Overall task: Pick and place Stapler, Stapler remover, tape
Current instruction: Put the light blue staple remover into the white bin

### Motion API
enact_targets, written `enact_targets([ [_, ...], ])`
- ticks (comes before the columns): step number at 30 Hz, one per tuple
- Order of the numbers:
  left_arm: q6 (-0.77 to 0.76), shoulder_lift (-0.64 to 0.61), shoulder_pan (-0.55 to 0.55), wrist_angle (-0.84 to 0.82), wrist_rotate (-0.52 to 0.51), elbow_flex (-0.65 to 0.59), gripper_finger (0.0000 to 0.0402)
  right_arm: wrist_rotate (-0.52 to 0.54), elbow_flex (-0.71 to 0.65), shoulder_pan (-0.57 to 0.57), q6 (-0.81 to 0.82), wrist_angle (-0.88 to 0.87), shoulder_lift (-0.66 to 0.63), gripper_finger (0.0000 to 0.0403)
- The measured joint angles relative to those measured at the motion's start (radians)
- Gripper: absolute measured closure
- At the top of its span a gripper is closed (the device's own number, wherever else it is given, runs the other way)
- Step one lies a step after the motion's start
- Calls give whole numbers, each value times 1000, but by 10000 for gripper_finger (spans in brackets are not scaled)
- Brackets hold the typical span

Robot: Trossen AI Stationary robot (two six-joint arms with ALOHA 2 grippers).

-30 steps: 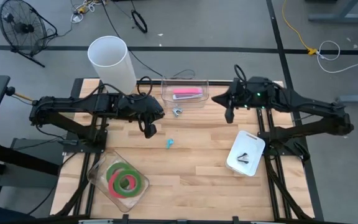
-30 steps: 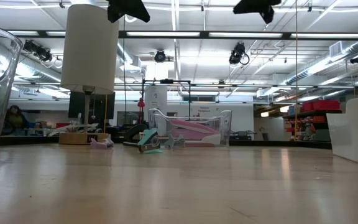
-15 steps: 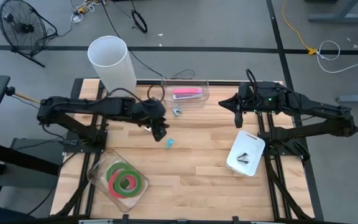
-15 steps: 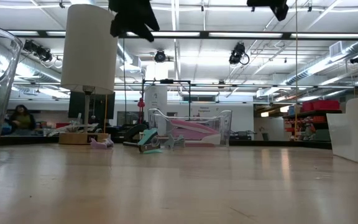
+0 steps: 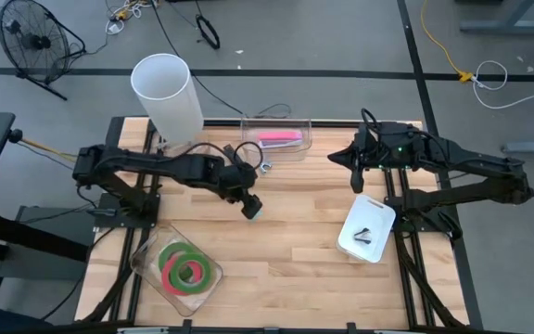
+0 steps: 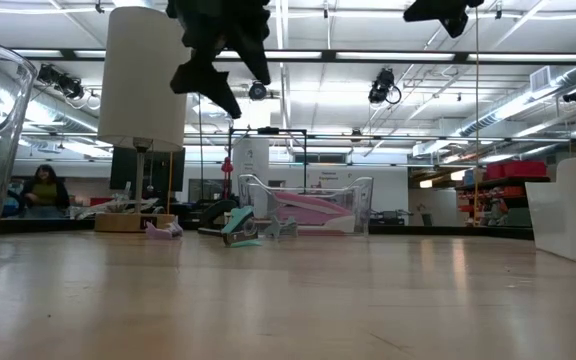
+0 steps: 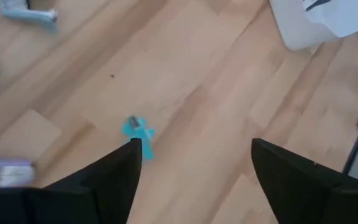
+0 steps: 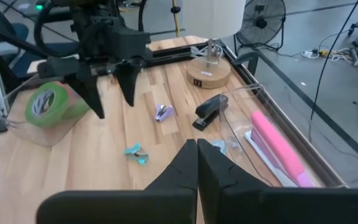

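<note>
At the table's 7 o'clock corner, nearest the low camera, a clear tray [image 5: 146, 269] holds the tape [image 5: 186, 269]: green and pink-red rolls lying flat together, apparently sorted already. At 4 o'clock a white tray [image 5: 375, 211] carries a small dark item too small to name.

Around the table's centre lies a small teal stapler remover [image 7: 137, 132], alone on the bare wood. The left gripper [image 5: 249, 206] hangs directly above it with its fingers spread wide and nothing between them, the remover showing just beside one fingertip [image 7: 129, 163] in the wrist view. That stance suits a straight descent to straddle the piece, which is my reading of the step in hand.

Toward 12 o'clock, a clear bin [image 5: 276, 141] at the far edge holds a pink stapler [image 5: 279, 137], likely placed. Just beside the bin, a black stapler [image 8: 209, 109] and a small purple piece [image 8: 163, 112] rest loose on the wood.

At 2 o'clock the right gripper [image 5: 357, 176] waits above the table, clenched on nothing, clear of the left arm's reach.
</note>
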Motion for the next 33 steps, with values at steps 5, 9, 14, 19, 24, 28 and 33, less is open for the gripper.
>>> enact_targets([
  [5,-97,31,-55,-1,-35,-2,107,0,0,0,-7,-18,0,401],
  [9,-174,72,-113,4,-99,-1,108,0,0,0,-8,-19,0,401],
  [14,-243,140,-172,-8,-142,-1,108,0,0,0,-14,-18,0,401],
  [19,-331,216,-195,-6,-146,-1,108,-5,0,0,-28,-20,0,401],
  [24,-401,274,-198,-12,-172,-1,109,-10,0,0,-30,-21,0,401],
  [28,-402,311,-197,-17,-217,-1,109,-11,0,0,-32,-21,0,401],
  [33,-398,338,-194,6,-277,0,109,-11,0,0,-32,-21,0,401],
])
